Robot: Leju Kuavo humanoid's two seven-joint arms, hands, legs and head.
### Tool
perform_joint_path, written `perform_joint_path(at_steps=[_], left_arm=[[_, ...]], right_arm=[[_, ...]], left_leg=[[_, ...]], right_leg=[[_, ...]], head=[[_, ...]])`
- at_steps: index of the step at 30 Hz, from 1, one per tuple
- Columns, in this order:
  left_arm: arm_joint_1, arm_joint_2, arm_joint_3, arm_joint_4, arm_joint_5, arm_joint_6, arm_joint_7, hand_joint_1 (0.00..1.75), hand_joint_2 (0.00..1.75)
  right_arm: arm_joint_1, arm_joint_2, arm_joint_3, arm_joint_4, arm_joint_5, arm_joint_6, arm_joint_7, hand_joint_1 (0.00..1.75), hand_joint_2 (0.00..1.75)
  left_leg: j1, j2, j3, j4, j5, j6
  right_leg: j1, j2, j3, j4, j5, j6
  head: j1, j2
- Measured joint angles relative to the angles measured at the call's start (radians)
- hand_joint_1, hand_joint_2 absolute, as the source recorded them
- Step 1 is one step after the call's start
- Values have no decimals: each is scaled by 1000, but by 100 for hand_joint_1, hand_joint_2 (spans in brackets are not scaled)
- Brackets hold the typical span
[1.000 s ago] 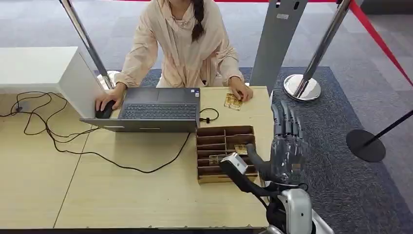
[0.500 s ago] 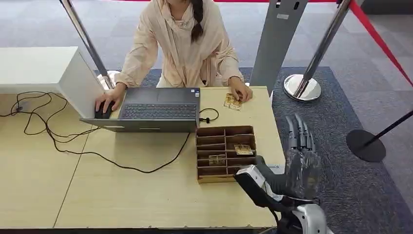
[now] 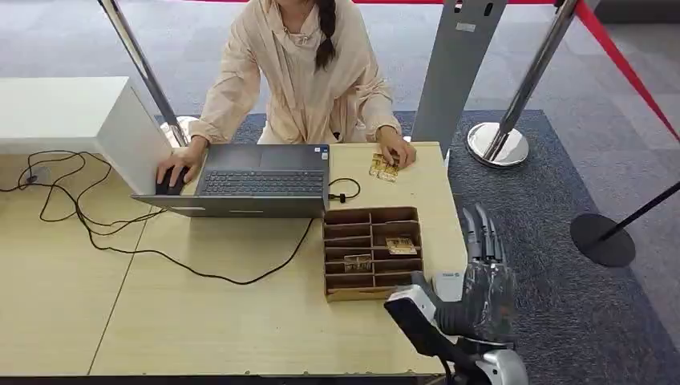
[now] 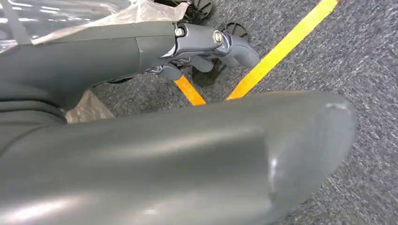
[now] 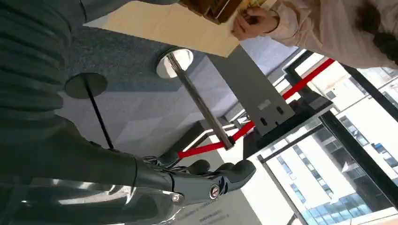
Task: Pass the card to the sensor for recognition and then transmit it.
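So the right robot hand (image 3: pixel 483 273) has dropped back off the pale wooden desk (image 3: pixel 200 313), fingers straight, holding nothing; gold cards (image 3: pixel 400 245) sit in the brown cardboard tray (image 3: pixel 371 292). No pick yet.

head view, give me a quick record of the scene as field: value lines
right hand: raised off the table's right edge, fingers straight, holding nothing
organizer: brown divided tray with two cards in separate slots
table: light wood
laptop: open, facing the person
person: seated across, one hand on more cards
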Motion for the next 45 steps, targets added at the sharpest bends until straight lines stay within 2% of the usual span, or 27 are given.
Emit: perform_joint_path(at_steps=[10,15,22,35,45], left_arm=[[0,-3,2,0,0,0,0,0,0],[0,-4,2,-3,0,0,0,0,0],[0,-5,2,-5,0,0,0,0,0],[1,-8,3,-10,0,0,-1,0,0],[1,-10,3,-14,0,0,-1,0,0]], right_arm=[[-21,38,63,93,-18,-2,-20,7,175],[-41,46,95,129,-14,0,-20,21,175],[-65,50,130,166,-9,3,-18,35,175],[-90,49,176,198,-8,13,1,38,175],[-101,48,205,212,-8,23,3,52,175]], left_leg=[[0,0,0,0,0,0],[0,0,0,0,0,0],[0,0,0,0,0,0],[0,0,0,0,0,0],[0,0,0,0,0,0]], right_leg=[[0,0,0,0,0,0],[0,0,0,0,0,0],[0,0,0,0,0,0],[0,0,0,0,0,0],[0,0,0,0,0,0]], head=[[0,0],[0,0],[0,0],[0,0],[0,0]])
